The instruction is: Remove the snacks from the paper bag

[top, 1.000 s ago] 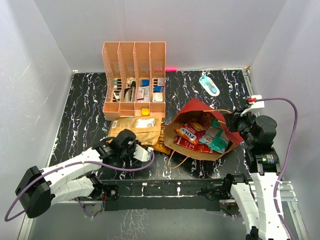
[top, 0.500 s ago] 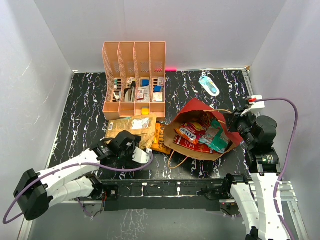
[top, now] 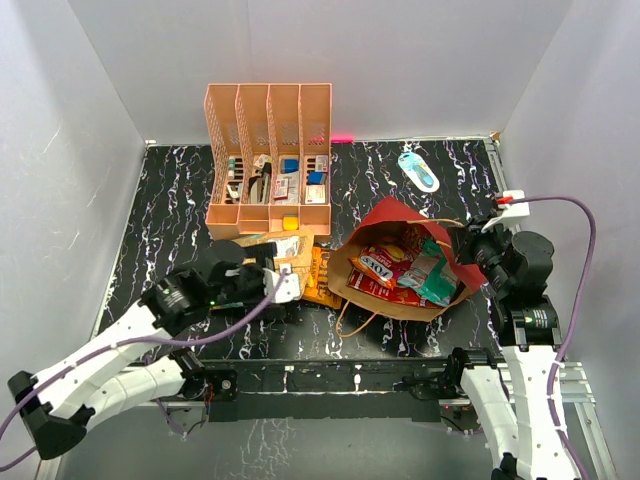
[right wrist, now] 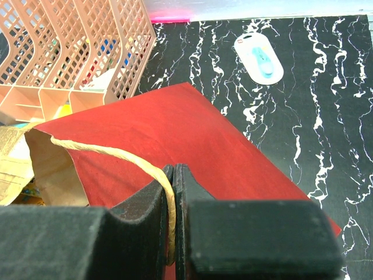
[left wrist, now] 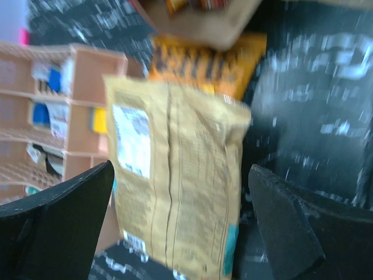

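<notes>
- Paper bag [top: 392, 215], seen from above, lies on its side just right of the peach organiser [top: 268, 160]. The red chip bag [top: 378, 266] and teal-white packet [top: 432, 278] sit in its open mouth. The mustard-gold chip bag [top: 272, 248] and flat orange packet [top: 318, 278] lie outside, in front of the organiser.
- Left wrist view, blurred: my left pincer [left wrist: 180, 171] is spread wide and holds nothing, with the mustard-gold chip bag [left wrist: 175, 192] beneath it, beside the organiser [left wrist: 52, 116].
- Right wrist view: my right pincer [right wrist: 175, 175] is clamped on the paper bag's [right wrist: 175, 128] loop handle [right wrist: 105, 153], on the side away from the organiser [right wrist: 76, 52].
</notes>
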You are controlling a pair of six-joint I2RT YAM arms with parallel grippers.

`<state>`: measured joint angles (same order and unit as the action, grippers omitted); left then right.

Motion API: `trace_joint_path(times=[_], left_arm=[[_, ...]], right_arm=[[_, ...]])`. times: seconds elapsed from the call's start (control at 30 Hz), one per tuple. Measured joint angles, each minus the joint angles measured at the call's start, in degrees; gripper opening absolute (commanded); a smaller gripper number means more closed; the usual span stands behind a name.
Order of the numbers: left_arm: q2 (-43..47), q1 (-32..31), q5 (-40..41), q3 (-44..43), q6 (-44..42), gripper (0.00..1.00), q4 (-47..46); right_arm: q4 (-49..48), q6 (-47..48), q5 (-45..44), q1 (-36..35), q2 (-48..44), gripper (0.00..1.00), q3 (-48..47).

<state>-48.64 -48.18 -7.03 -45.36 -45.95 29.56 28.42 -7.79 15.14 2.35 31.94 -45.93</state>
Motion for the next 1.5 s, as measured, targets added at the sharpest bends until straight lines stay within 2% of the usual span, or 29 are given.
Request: trace_joint_path(times=[0.1,0.2,0.27,0.37,0.43,0.57,0.8,0.97,1.13,1.27,1.5], left_arm=[[2.5,0.0,-5.2,-3.5,6.9,0.93,-3.9],[2.9,0.0,-11.2,-4.6,16.8,0.74,-11.8],[1.0,-0.1,-14.8,-4.7,24.1,0.66,-18.0],[-5.0,-2.5,-15.9,-4.8,31.5,0.62,-26.1],[-9.5,-6.5,-13.6,-4.8,32.4,0.62,-29.1],[-17.9,-17.3,-7.5,-4.8,28.9,0.58,-33.0],[-26.3,-22.7,1.0,-5.2,24.9,0.43,-38.6],[-35.4,-27.0,8.0,-8.8,22.7,0.47,-42.0],[-43.8,-28.3,15.1,-11.5,24.3,0.47,-47.4],[-51.1,-28.2,20.7,-16.2,31.4,0.56,-51.4],[-57.1,-28.1,26.6,-19.5,47.8,0.54,-56.2]], right_arm=[[0.1,0.0,0.3,0.0,0.7,0.08,0.0],[1.8,0.2,1.5,0.0,3.2,0.08,-1.4],[3.6,0.2,2.4,0.0,5.9,0.08,-3.7],[6.3,0.1,4.0,0.0,9.0,0.08,-7.4],[8.2,-0.2,5.0,0.0,11.0,0.08,-9.6],[11.9,-1.0,7.0,0.0,14.1,0.07,-11.5],[16.5,-1.6,9.0,0.0,17.1,0.08,-11.3],[16.4,-1.8,9.8,0.0,16.2,0.08,-9.2],[15.8,-2.3,11.0,0.0,15.1,0.07,-7.1],[14.6,-2.5,11.6,0.0,13.9,0.07,-6.3],[13.4,-2.8,11.8,-0.1,11.1,0.08,-4.8]])
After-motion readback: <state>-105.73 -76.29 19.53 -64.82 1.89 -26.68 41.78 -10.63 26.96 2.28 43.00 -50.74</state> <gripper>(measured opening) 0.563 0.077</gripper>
